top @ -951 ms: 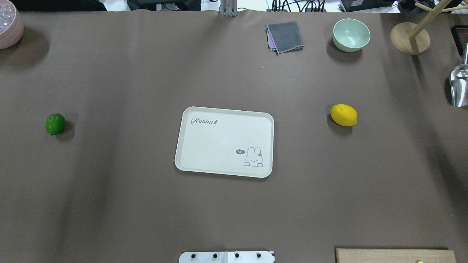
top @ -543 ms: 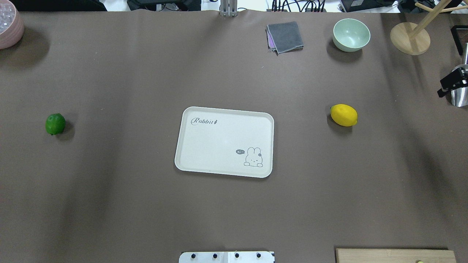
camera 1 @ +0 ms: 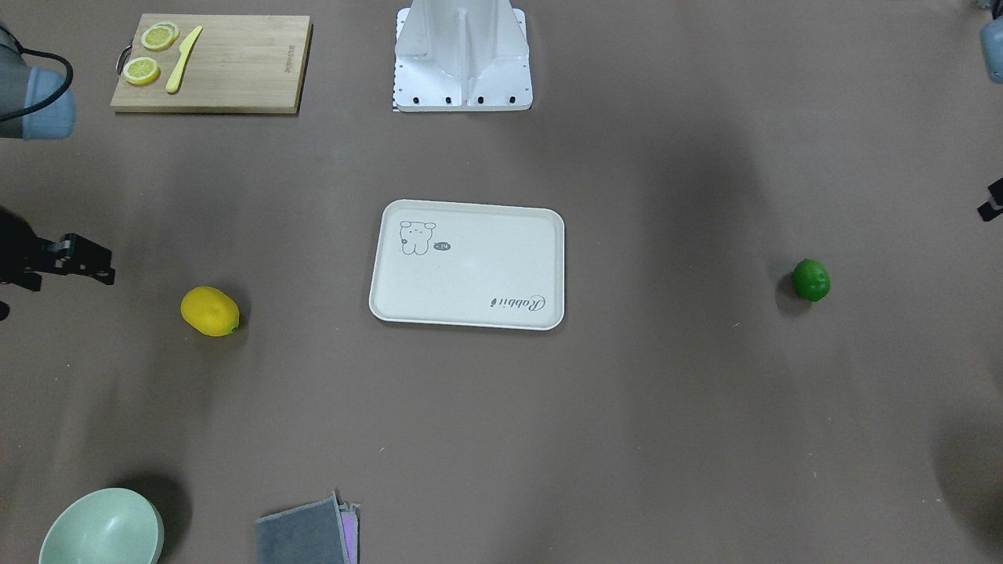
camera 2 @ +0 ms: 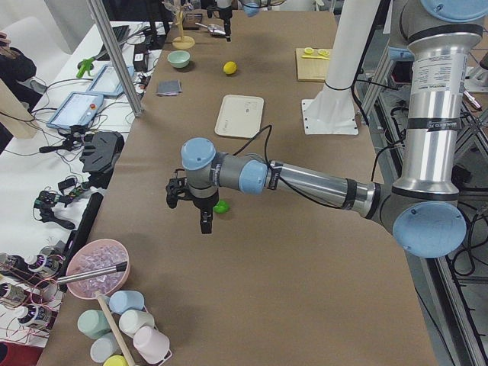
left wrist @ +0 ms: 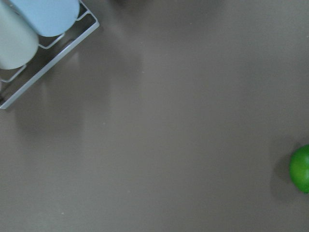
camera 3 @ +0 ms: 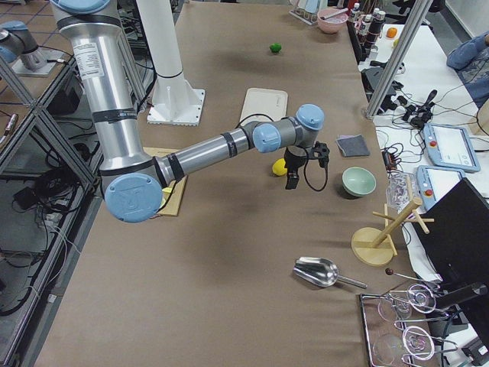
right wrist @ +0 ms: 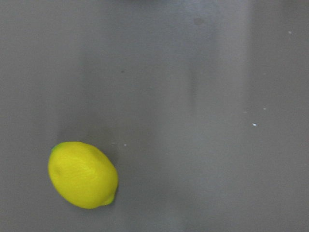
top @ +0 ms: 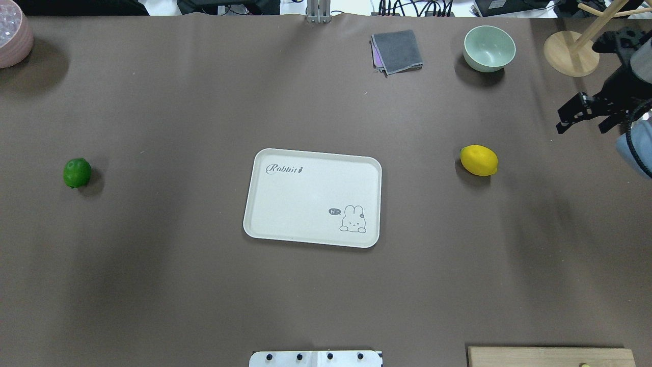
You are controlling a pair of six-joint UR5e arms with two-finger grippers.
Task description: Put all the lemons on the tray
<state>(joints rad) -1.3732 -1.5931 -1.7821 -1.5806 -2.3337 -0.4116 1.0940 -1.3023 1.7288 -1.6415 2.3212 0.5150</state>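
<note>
The yellow lemon lies on the brown table, right of the cream tray, and shows at the lower left of the right wrist view. The green lemon lies far left of the tray and at the right edge of the left wrist view. The tray holds nothing. My right gripper is open and empty, above the table to the right of the yellow lemon. My left gripper hangs high above the table, well to the left of the green lemon. It is open.
A green bowl, a folded grey cloth and a wooden stand sit at the back right. A pink bowl is at the back left. A cutting board with lemon slices lies near the robot base.
My right gripper has come in from the overhead view's right edge and moved left, nearer the yellow lemon. It now covers the steel scoop. Lemons and tray have not moved.
</note>
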